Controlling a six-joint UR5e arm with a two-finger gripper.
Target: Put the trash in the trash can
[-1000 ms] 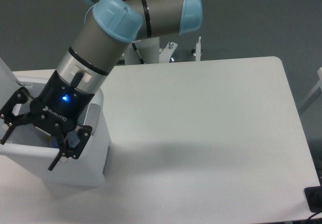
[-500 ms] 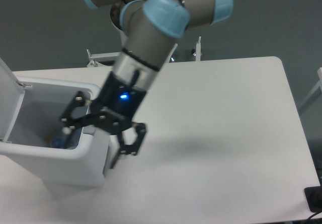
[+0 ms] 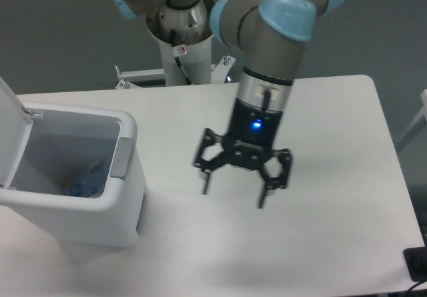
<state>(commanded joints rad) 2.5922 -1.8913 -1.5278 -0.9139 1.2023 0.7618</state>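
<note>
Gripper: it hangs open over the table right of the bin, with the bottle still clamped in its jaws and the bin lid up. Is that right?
Not quite. The camera view shows the gripper holding nothing, its jaws spread and empty. The bluish bottle lies inside the bin. The rest holds: it hangs open over the table, right of the bin, lid up.

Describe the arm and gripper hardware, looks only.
The arm is made of grey cylindrical links with light-blue joint caps; a thin black cable runs down its white base column. The gripper is black, an open-frame linkage with two fingers. A black wrist section above it carries a lit blue LED and faint white lettering, unreadable here.
</note>
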